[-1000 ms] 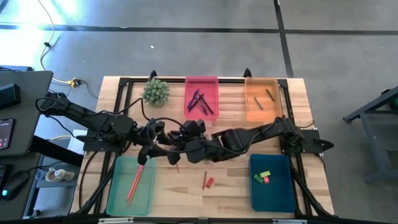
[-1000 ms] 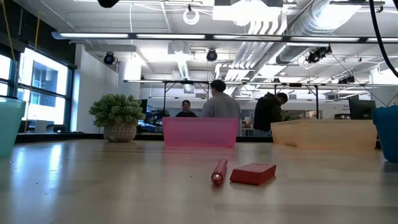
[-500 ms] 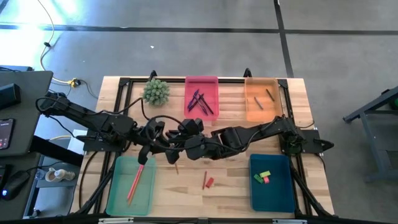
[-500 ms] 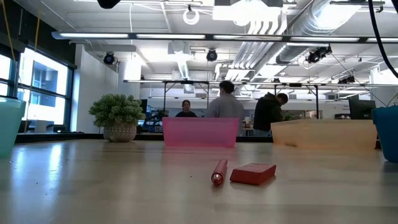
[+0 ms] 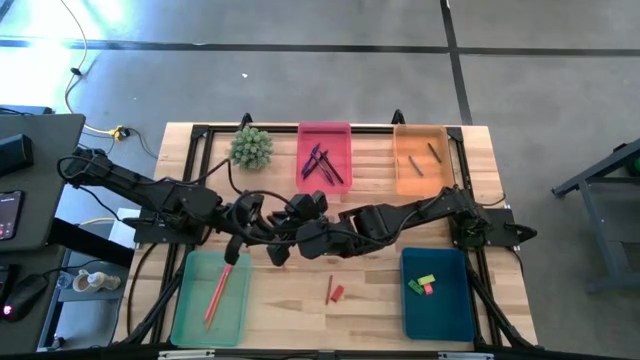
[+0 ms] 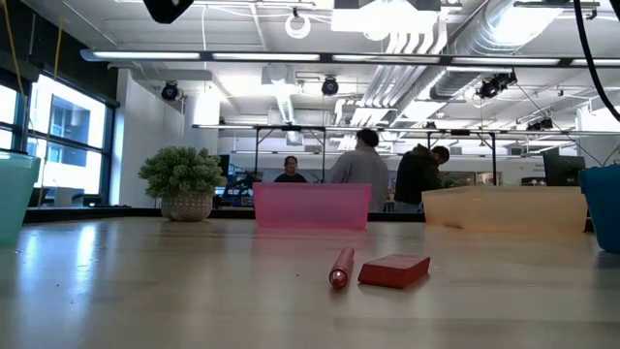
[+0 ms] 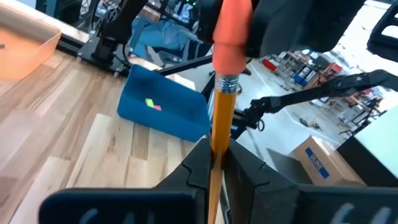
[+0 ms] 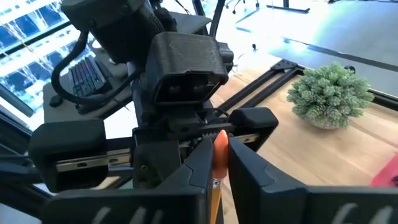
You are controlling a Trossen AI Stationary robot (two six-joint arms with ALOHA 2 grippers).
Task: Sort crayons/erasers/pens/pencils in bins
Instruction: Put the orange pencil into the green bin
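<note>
Over the table's middle, my left gripper (image 5: 268,243) and my right gripper (image 5: 292,238) meet tip to tip, both shut on one orange pencil (image 7: 218,106) with a pink eraser end. A red stick (image 5: 329,289) and a red eraser (image 5: 338,293) lie flat on the wood near the front. The pale green bin (image 5: 190,315) holds a pencil (image 5: 216,296). The pink bin (image 5: 325,132) holds several pens (image 5: 323,163), the orange bin (image 5: 420,135) crayons (image 5: 433,152), and the blue bin (image 5: 440,315) erasers (image 5: 422,285). My left gripper pinches the pencil's orange shaft (image 7: 217,142) between its two fingers, just below the metal band. The pencil is clear of the table, and its eraser end reaches up to the other gripper. My right gripper has the pencil's eraser end (image 8: 219,146) between its two fingers (image 8: 202,163). The eraser tip shows just past the fingertips, facing the left gripper's body.
A potted plant (image 5: 251,147) stands at the far left of the table. In the low view the red stick (image 6: 340,267) and red eraser (image 6: 394,270) lie side by side. People stand in the room beyond the table.
Both grippers have stayed together over the table's middle. A dark arm part at the top of the low view has come a little lower.
</note>
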